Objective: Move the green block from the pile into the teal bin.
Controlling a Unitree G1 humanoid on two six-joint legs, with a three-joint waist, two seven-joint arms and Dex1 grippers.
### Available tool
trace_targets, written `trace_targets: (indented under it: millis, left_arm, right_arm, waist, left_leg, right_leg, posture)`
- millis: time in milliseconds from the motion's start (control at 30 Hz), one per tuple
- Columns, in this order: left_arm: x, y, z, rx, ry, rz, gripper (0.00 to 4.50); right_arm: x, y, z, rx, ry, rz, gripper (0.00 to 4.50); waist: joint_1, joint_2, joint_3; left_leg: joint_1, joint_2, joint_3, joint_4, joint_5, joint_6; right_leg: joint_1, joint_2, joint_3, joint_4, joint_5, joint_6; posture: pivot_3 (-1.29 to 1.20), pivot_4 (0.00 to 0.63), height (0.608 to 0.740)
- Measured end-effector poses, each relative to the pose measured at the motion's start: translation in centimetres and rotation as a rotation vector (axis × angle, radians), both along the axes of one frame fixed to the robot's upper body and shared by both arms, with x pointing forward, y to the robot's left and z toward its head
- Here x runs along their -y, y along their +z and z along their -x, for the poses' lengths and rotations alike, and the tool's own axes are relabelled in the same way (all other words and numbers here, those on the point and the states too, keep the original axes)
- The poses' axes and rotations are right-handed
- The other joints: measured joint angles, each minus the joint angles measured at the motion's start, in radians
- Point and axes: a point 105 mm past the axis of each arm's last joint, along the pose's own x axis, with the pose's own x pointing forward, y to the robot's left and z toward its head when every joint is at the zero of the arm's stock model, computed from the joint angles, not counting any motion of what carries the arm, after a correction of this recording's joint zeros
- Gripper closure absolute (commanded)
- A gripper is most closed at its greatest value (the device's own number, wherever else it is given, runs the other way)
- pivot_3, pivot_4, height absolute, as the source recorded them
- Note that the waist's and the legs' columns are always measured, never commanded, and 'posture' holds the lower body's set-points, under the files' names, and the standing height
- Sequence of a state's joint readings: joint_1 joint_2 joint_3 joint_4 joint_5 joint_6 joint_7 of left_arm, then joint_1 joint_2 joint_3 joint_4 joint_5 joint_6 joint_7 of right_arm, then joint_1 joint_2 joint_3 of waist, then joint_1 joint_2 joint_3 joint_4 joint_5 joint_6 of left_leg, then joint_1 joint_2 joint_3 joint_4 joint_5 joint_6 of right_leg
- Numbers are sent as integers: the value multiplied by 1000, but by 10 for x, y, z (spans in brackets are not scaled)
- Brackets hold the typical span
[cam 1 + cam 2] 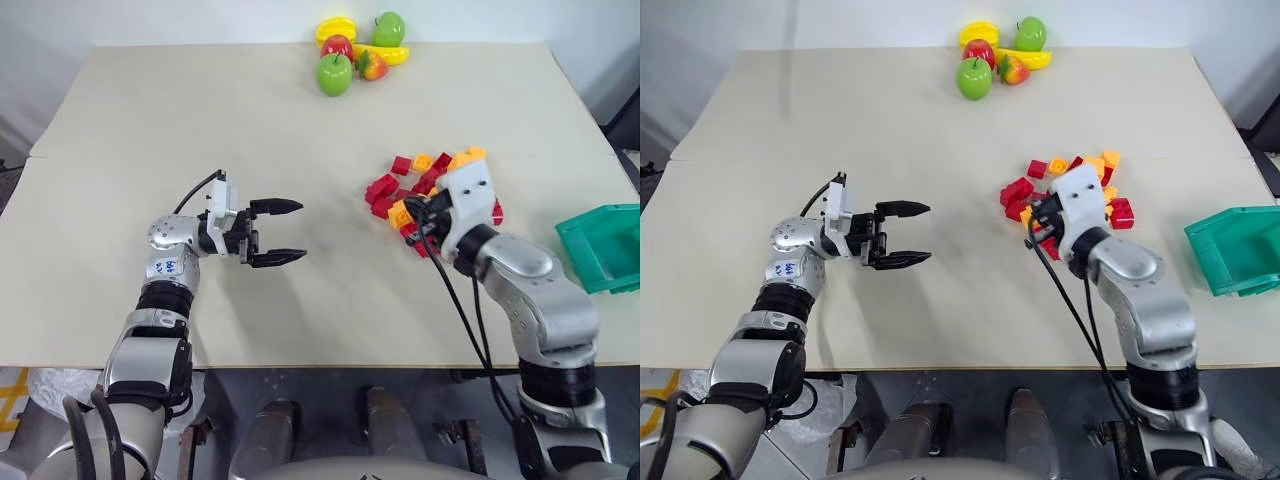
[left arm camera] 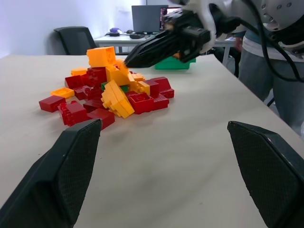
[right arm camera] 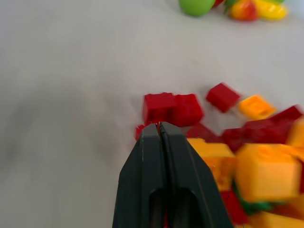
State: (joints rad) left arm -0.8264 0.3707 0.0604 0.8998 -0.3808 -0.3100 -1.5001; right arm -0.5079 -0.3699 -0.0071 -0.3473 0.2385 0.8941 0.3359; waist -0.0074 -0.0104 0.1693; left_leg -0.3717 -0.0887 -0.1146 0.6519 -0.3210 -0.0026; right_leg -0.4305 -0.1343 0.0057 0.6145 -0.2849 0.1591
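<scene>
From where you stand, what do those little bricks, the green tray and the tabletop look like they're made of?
The pile of bricks looks like hard moulded plastic: studded tops, sharp edges, a slight sheen. The teal bin also looks plastic, with thin, smooth, sloping walls in one even colour. The table has a matte beige top, perhaps laminate or painted board; I can't tell which.

silver arms [image 1: 535, 290], black cables [image 1: 455, 305], black jaws
</scene>
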Motion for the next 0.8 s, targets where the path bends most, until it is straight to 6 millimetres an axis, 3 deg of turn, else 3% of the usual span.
trace_targets:
  millis: [100,300,500,800]
  left_arm:
    - [1,2,-2,17,2,-10,0]
    - [4,0,-3,40,6,-26,0]
    - [7,1,-4,73,16,-16,0]
    - [6,-3,-4,72,45,1,0]
  right_arm:
    - [-9,-2,-22,-44,-28,10,4487]
    - [3,-22,-51,-114,-137,73,4487]
    - [42,-15,-66,-19,-300,143,4487]
    - [119,-8,-55,18,-512,298,4487]
  waist:
    - [0,0,0]
    - [0,0,0]
    - [0,0,0]
    - [0,0,0]
  left_leg:
    - [0,-1,0,1,0,0]
    - [-1,-2,-1,1,0,0]
    - [-1,-2,0,1,0,0]
    - [-1,-2,1,3,0,0]
  right_leg:
    - [0,0,0,2,0,0]
    - [-1,-1,0,2,0,0]
    - [-2,-2,-1,3,0,0]
    - [-2,-2,0,4,0,0]
  posture:
    - [0,150,740]
    - [0,150,740]
    - [0,150,740]
    - [0,150,740]
